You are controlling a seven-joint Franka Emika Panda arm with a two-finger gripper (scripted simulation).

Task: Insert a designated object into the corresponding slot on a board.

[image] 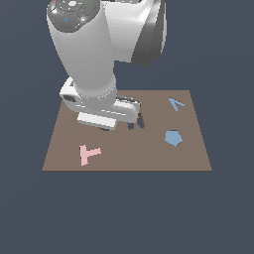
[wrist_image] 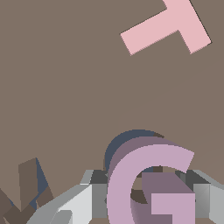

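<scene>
Flat pinkish-lilac letter G block (wrist_image: 151,183), pinched between the grey gripper's (wrist_image: 148,192) widely parted jaws, held low over the flat brown board (image: 124,154), apparently for seating in its dark G-shaped recess (wrist_image: 127,140) directly beneath.

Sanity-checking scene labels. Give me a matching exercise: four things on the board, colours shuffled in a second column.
Things:
1. letter G block
2. letter T
3. pentagon
4. board

Colours:
a. brown
b. blue
c. pinkish-lilac
d. light pink

Pairs: 1-c, 2-d, 3-b, 4-a

The G block sits between the jaws of the gripper in the wrist view.
</scene>
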